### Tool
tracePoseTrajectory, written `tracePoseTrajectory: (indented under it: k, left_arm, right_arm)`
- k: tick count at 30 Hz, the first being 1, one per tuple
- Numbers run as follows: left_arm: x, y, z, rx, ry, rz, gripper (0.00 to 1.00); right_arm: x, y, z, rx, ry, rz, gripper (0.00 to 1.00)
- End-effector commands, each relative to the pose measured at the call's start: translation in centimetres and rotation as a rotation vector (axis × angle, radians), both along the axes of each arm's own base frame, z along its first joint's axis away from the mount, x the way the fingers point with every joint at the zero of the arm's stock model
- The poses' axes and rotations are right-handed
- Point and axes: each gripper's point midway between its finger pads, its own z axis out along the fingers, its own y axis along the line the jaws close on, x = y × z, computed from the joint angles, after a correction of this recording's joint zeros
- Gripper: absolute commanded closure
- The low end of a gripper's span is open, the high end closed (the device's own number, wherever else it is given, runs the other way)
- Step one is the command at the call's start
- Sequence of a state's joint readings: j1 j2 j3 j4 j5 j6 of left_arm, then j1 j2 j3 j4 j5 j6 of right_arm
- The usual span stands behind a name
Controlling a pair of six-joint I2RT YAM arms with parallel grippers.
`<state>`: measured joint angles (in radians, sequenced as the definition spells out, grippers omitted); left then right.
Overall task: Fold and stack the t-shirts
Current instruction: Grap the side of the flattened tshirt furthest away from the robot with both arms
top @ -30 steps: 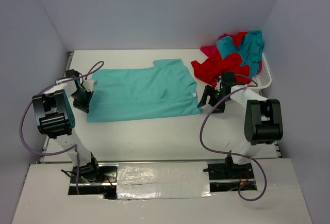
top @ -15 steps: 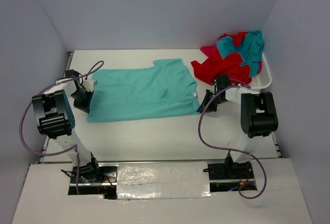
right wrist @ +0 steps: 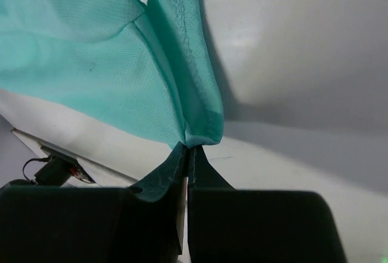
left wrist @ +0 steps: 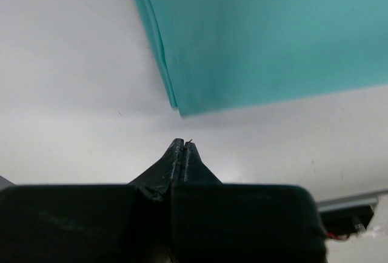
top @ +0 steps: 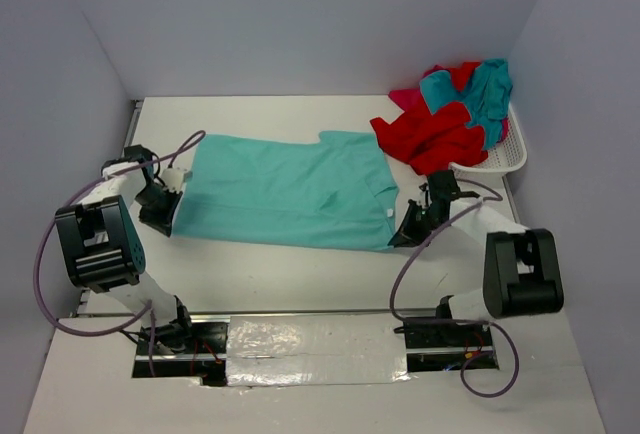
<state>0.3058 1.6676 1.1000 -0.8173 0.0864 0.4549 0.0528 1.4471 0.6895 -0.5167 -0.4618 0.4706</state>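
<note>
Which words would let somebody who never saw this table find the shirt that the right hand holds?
On the white table, look at the middle: a teal t-shirt lies spread flat, the right hand pinching its near right corner. Unlike the red and teal shirts heaped on the white basket at the far right, it lies alone and smoothed out.

Soft, even overhead light fills the top view, leaving the white table point(top: 300, 274) bright. Only faint shadows fall under the arms, and glare streaks the taped strip point(top: 320, 339) at lower centre. In the right wrist view the teal t-shirt point(right wrist: 91, 81) shows a crisp weave and throws a grey shadow at centre right. The right gripper point(right wrist: 187, 149) sits dark and soft-focused along the bottom.
</note>
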Motion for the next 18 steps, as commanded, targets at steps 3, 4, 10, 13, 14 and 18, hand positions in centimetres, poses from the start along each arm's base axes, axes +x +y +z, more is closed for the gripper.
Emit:
tracePoseTrajectory:
  k: [3, 4, 10, 13, 14, 18]
  left_arm:
    - [-5.5, -1.5, 1.2, -0.036, 0.137, -0.070, 1.00]
    - [-5.9, -1.6, 1.2, -0.039, 0.145, -0.074, 1.00]
    - [-4.1, -1.8, 1.3, -0.063, 0.087, -0.043, 0.78]
    - [0.4, -2.7, 3.6, -0.164, -0.064, -0.005, 0.49]
    - [2.1, -2.7, 4.5, -0.183, -0.112, 0.000, 0.46]
    - [4.1, -3.6, 4.2, -0.277, -0.101, 0.064, 0.36]
  right_arm:
    - [-5.3, -0.6, 0.4, -0.035, 0.113, -0.060, 1.00]
    - [-5.7, -0.9, 0.2, -0.049, 0.116, -0.066, 1.00]
    - [-5.0, -1.3, -0.4, -0.080, 0.117, -0.051, 1.00]
    - [-4.1, -1.2, -0.3, -0.075, 0.108, -0.034, 1.00]
    - [-3.9, -1.4, -0.3, -0.089, 0.103, -0.033, 1.00]
    - [-3.2, -1.8, 0.1, -0.120, 0.083, -0.015, 1.00]
